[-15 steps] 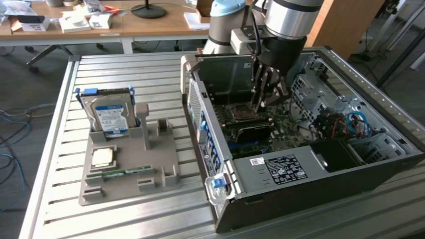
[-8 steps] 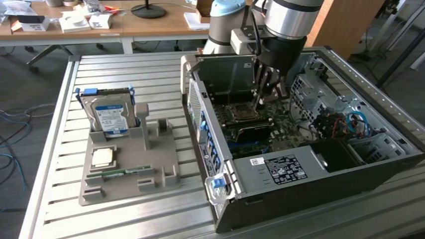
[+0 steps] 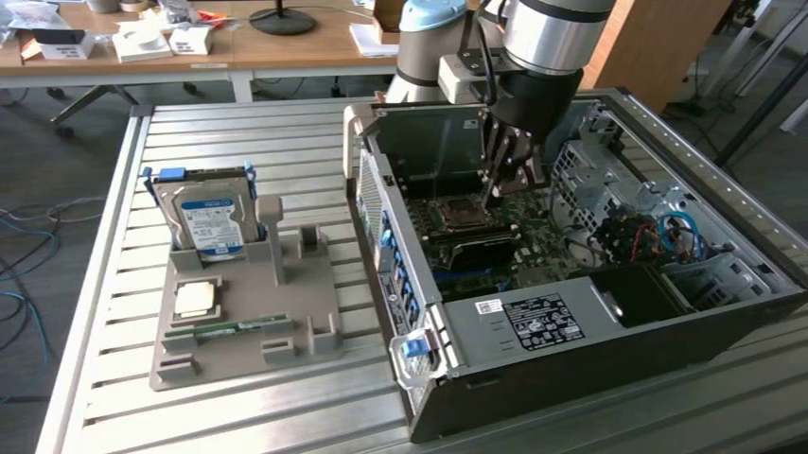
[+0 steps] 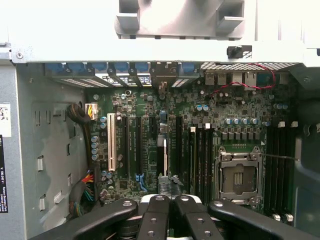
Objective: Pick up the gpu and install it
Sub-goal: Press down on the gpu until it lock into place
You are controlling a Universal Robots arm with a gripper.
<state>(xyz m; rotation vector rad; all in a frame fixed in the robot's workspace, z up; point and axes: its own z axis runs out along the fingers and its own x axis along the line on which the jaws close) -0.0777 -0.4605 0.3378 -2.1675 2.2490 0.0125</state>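
Black two-finger gripper (image 4: 169,201) sits closest in the wrist view, fingers pressed flat together with nothing clamped between them. In the exterior view, gripper (image 3: 505,187) hangs down inside the open black-and-silver computer case (image 3: 606,350), over the green motherboard (image 4: 150,125) by the silver square CPU socket (image 3: 461,213). Green card gpu with black cooler block (image 3: 474,251) is inside the case, upright on the motherboard, just near-side of the socket and below the fingertips; can't tell if fingers touch it. Grey plastic parts tray (image 3: 316,340) lies on the slatted metal table (image 3: 114,236), at the exterior view's left of the case. Tray holds an upright silver hard drive with blue-white label (image 3: 208,218), a small square chip (image 3: 196,300), and a thin green memory stick (image 3: 234,328).
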